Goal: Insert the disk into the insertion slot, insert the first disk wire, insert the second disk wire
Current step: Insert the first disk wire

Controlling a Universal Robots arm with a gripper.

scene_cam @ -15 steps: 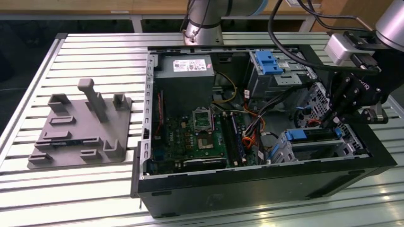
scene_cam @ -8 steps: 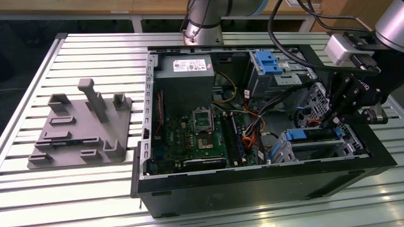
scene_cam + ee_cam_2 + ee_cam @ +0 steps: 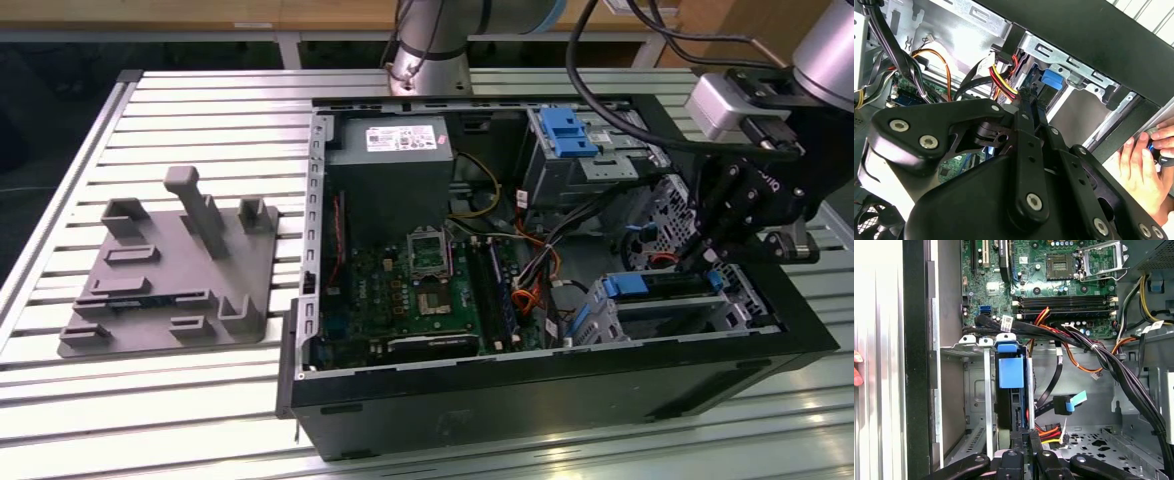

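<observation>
In the exterior view, a grey fixture point(image 3: 167, 270) lies on the desk point(image 3: 200, 100), well apart from the claw point(image 3: 694, 262). The open computer case point(image 3: 534, 400) comes next. The claw hangs over the slot point(image 3: 750, 308), with its fingers pressed together. The disk point(image 3: 1011, 371) sits in the slot just ahead of the fingertips. Coloured wires point(image 3: 1050, 431) lie just beside them. A hand point(image 3: 1144, 165) rests outside the case.

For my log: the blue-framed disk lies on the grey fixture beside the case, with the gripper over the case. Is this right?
No. The first wrist view shows the disk in the insertion slot inside the case; the gripper is over the case.
</observation>
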